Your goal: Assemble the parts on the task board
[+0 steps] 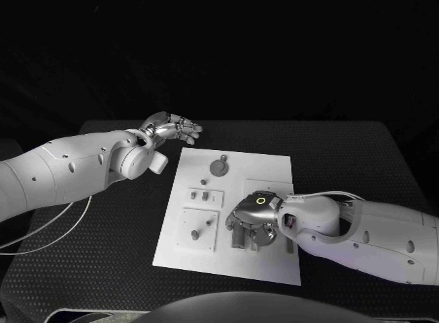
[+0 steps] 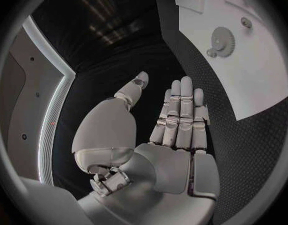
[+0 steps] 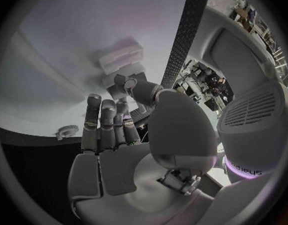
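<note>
Left hand (image 1: 173, 128) hovers above the black counter (image 1: 113, 235) just beyond the task board's (image 1: 268, 266) far left corner, fingers held close together and grasping nothing. On the board's far part lies a gear-shaped part (image 1: 219, 165); nearer, on its left side, a small peg (image 1: 194, 234) stands in a raised square plate. Right hand (image 1: 252, 214) is lowered over the board's right middle, fingertips beside a small block (image 3: 121, 57); whether it grasps anything, I cannot tell.
</note>
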`<state>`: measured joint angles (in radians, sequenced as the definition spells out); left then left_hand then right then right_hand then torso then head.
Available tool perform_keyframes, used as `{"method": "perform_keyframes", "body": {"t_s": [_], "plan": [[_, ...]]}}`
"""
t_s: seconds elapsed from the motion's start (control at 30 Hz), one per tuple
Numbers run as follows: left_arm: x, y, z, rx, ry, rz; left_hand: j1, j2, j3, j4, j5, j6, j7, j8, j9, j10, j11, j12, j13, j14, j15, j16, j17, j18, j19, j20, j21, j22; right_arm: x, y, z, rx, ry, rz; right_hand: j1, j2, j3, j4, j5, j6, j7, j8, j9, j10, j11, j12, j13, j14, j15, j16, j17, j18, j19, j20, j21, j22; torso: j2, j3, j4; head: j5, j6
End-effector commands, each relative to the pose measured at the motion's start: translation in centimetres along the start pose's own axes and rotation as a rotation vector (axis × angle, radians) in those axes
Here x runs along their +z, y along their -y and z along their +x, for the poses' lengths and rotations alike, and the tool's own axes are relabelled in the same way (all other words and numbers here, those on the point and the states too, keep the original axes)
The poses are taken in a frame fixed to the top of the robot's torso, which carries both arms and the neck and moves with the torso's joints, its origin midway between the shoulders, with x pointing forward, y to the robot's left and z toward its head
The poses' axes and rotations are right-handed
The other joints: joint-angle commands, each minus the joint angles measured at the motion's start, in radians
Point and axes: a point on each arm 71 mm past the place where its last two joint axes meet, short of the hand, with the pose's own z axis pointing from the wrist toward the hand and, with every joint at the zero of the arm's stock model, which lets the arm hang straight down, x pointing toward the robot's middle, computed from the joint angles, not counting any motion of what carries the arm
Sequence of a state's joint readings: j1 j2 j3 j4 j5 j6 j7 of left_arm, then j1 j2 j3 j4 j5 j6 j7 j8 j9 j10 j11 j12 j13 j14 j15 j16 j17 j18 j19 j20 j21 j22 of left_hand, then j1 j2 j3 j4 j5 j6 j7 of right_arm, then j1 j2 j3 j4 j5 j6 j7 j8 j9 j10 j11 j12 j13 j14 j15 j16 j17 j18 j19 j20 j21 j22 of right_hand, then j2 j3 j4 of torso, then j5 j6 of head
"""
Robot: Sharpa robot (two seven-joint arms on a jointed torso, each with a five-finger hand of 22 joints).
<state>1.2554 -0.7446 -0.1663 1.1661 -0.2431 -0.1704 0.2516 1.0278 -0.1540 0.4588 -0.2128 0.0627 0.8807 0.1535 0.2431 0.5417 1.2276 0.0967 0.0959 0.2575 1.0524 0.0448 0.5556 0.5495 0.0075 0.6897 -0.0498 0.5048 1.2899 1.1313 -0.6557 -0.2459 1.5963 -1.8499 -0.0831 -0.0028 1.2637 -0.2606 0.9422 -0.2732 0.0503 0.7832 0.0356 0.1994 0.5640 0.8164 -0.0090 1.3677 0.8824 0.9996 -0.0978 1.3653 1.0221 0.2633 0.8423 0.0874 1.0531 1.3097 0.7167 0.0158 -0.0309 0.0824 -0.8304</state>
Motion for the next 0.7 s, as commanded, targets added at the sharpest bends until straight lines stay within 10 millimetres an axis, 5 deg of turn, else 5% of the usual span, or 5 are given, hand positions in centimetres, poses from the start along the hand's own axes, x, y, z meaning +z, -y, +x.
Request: {"method": "perform_keyframes", "body": {"t_s": [0.03,0.23,0.7], "plan": [[0.0,0.1,0.2,-0.008,-0.014,0.007,0.002,0.009,0.000,0.006,-0.001,-0.003,0.000,0.005,-0.001,-0.005,0.003,0.006,-0.001,0.003,0.005,-0.005,0.001,-0.008,0.005,0.003,-0.005,0.002,-0.1,0.1,-0.2,0.002,0.035,-0.002,0.001,-0.012,-0.001,0.006,-0.002,-0.006,0.004,-0.002,0.000,-0.008,0.003,0.008,-0.001,-0.009,-0.001,0.004,-0.001,-0.002,-0.009,-0.001,0.002,0.011,0.000,0.0002,-0.0003,0.000,0.001],[0.1,0.1,0.2,-0.007,-0.013,0.007,0.003,0.009,0.000,0.006,-0.001,-0.003,0.000,0.005,-0.001,-0.005,0.003,0.006,-0.001,0.003,0.005,-0.005,0.002,-0.008,0.005,0.003,-0.005,0.002,-1.2,0.4,-0.8,0.109,0.156,-0.014,-0.014,-0.016,-0.014,0.017,-0.002,-0.004,0.024,0.007,0.003,0.007,0.000,0.023,-0.003,0.004,-0.003,0.018,-0.002,-0.002,0.007,-0.003,0.014,0.012,0.000,0.0003,0.0003,-0.001,0.003],[0.0,0.1,0.1,-0.007,-0.012,0.006,0.004,0.009,0.000,0.005,-0.001,-0.003,-0.001,0.006,-0.002,-0.005,0.003,0.006,-0.001,0.003,0.005,-0.006,0.003,-0.008,0.005,0.004,-0.006,0.003,-3.1,2.3,-1.6,0.296,0.289,0.063,-0.186,-0.024,-0.215,-0.012,-0.002,0.018,0.065,0.039,0.011,0.035,0.005,0.036,-0.024,0.022,-0.006,0.026,-0.021,-0.002,0.021,-0.016,0.023,0.003,0.000,0.0002,0.0013,-0.001,0.007]]}}
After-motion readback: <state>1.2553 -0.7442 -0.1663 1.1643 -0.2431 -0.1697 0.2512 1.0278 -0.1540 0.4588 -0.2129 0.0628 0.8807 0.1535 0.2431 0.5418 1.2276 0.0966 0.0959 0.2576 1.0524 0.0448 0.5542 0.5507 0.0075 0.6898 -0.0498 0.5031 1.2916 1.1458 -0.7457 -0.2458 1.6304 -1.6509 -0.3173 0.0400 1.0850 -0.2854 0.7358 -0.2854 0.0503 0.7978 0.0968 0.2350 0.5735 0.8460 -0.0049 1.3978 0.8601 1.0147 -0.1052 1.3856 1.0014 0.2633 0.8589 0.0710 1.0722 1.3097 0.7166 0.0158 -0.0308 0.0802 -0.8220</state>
